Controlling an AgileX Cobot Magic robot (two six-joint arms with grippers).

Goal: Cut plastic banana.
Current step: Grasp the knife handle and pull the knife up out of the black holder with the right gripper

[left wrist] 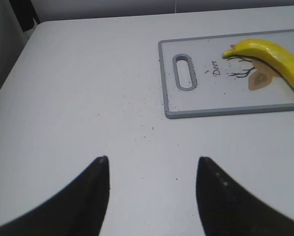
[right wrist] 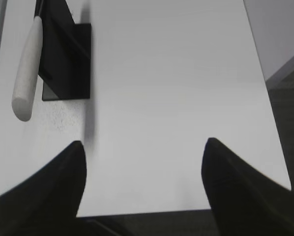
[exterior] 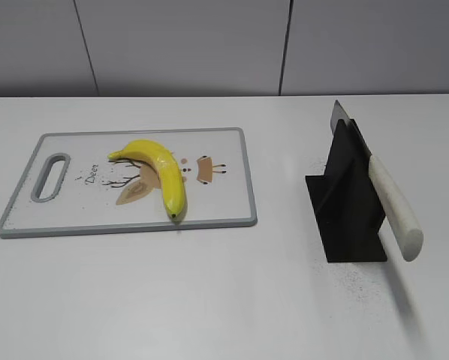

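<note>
One glossy yellow plastic banana (exterior: 158,170) lies curved on the cutting board (exterior: 224,202); both tools spread, holding nothing

"Deer" in script, printed on cutting board (exterior: 224,180)

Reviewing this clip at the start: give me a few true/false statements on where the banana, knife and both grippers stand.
1. The plastic banana lies on the cutting board. True.
2. The knife rests in its black stand. True.
3. The right gripper holds the knife. False: its jaws are open and empty.
4. The banana is cut in two. False: it is whole.
5. The left gripper is shut. False: its jaws stand open over bare table.
</note>
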